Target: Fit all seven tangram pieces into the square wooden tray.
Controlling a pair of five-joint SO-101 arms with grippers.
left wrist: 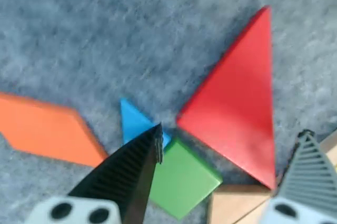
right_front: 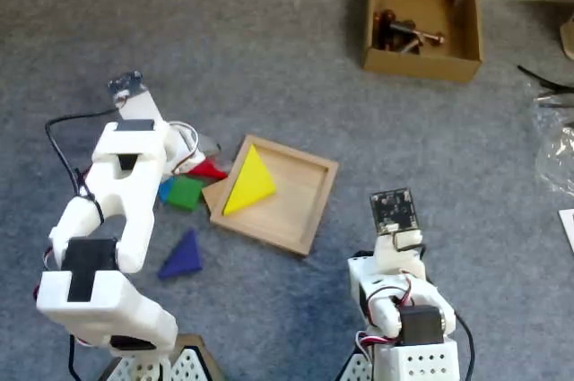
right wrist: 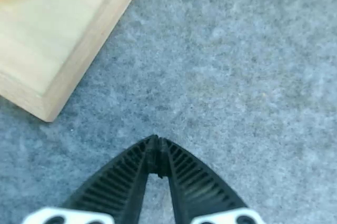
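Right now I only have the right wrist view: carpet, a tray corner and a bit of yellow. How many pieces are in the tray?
Observer: One, the yellow triangle, lying in the wooden tray along the side nearest the left arm.
Operator: Where are the loose ones?
Observer: On the carpet beside that side: red triangle, green square, light blue piece, orange parallelogram, and a dark blue triangle apart from that cluster.
Operator: And the left gripper?
Observer: Open, above the red triangle and green square.
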